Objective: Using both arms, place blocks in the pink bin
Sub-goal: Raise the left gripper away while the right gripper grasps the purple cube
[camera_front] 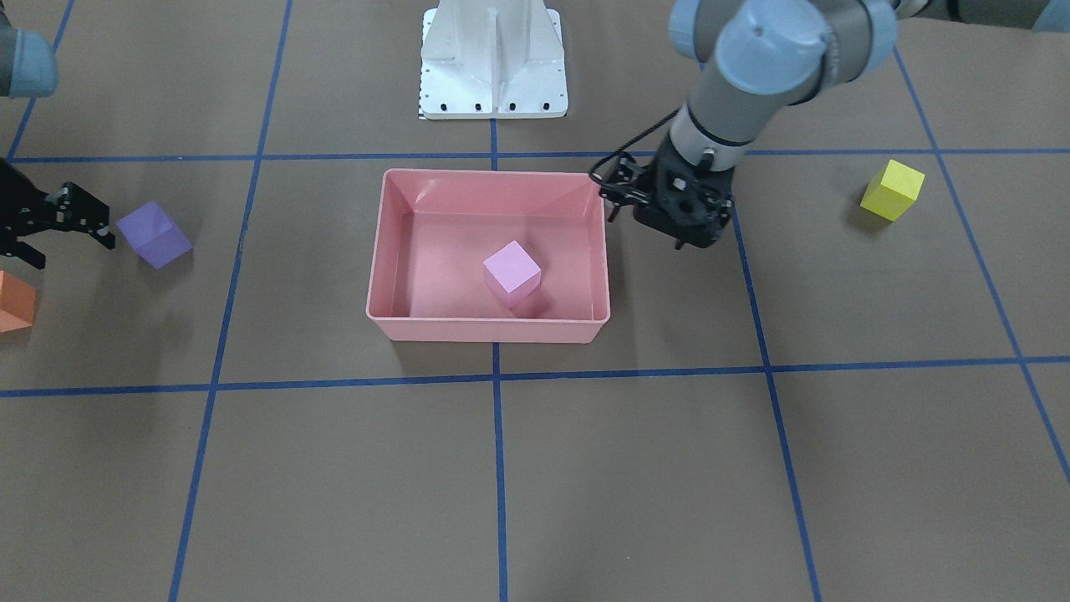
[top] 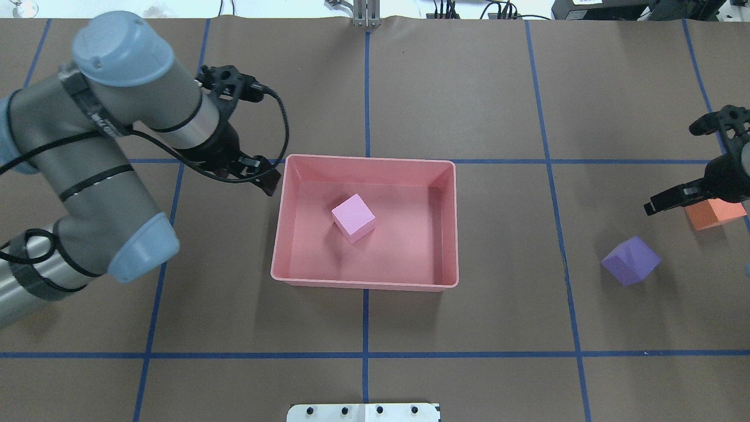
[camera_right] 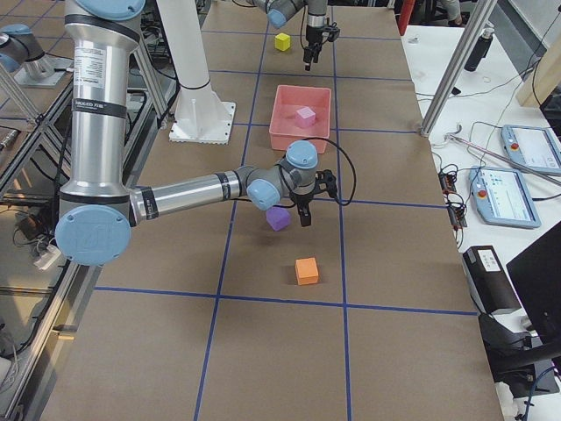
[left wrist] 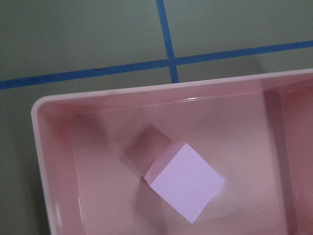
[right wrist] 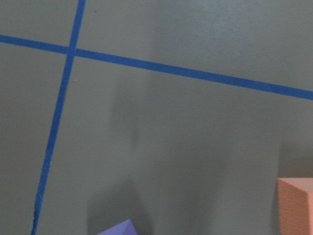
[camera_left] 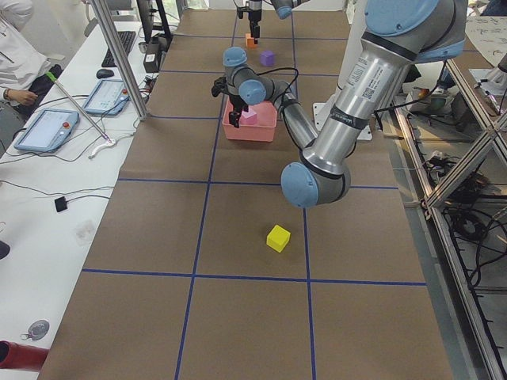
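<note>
**Light pink cube in bin, three cubes outside**

The light pink cube (top: 353, 218) is seen on the pink bin's (top: 363, 285) floor, apart from every wall. The left tool (camera_front: 648, 230) is held released and empty just outside the bin's left end. The yellow cube (camera_front: 893, 190) lies well beyond that end. Well off the bin's right end, the right tool (camera_front: 73, 251) is spread and empty near the purple cube (top: 630, 261) and orange cube (top: 715, 213). Bare surface (top: 469, 328) surrounds the bin.

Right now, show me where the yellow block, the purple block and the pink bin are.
yellow block (camera_front: 893, 191), exterior front-facing view, centre of the cube.
purple block (top: 631, 261), overhead exterior view, centre of the cube.
pink bin (top: 404, 252), overhead exterior view, bare floor inside it.
</note>
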You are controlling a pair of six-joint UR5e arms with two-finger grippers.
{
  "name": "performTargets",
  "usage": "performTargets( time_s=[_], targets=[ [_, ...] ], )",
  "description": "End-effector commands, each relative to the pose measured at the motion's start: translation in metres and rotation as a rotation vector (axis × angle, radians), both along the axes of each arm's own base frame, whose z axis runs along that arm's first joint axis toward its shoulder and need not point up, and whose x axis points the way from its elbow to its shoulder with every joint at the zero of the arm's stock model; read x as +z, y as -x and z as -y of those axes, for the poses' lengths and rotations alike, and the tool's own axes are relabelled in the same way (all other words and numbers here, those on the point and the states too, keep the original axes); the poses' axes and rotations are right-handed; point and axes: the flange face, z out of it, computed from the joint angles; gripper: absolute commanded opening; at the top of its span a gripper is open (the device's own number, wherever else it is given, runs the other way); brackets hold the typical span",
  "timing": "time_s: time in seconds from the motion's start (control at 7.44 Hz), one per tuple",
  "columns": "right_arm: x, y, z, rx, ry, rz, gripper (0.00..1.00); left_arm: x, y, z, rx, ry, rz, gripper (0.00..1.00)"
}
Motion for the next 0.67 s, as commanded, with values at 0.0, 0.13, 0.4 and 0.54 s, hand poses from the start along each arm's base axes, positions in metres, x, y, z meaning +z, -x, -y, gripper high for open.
performTargets(
  time_s=[0.0,0.13,0.4,0.54],
  targets=[
    [0.0,0.044,-0.027,-0.067,-0.113,-0.021,1.0,0.085,0.085,0.029,0.095,-0.16,0.097,1.0],
    [0.01,0.054,-0.041,-0.082,-0.169,-0.047,1.0,0.108,0.1,0.028,0.12,-0.162,0.108,1.0],
    [0.011,0.066,-0.054,-0.114,-0.18,-0.052,1.0,0.113,0.103,0.027,0.118,-0.157,0.107,1.0],
    [0.019,0.074,-0.063,-0.126,-0.189,-0.081,1.0,0.114,0.103,0.027,0.116,-0.153,0.108,1.0]
  ],
)
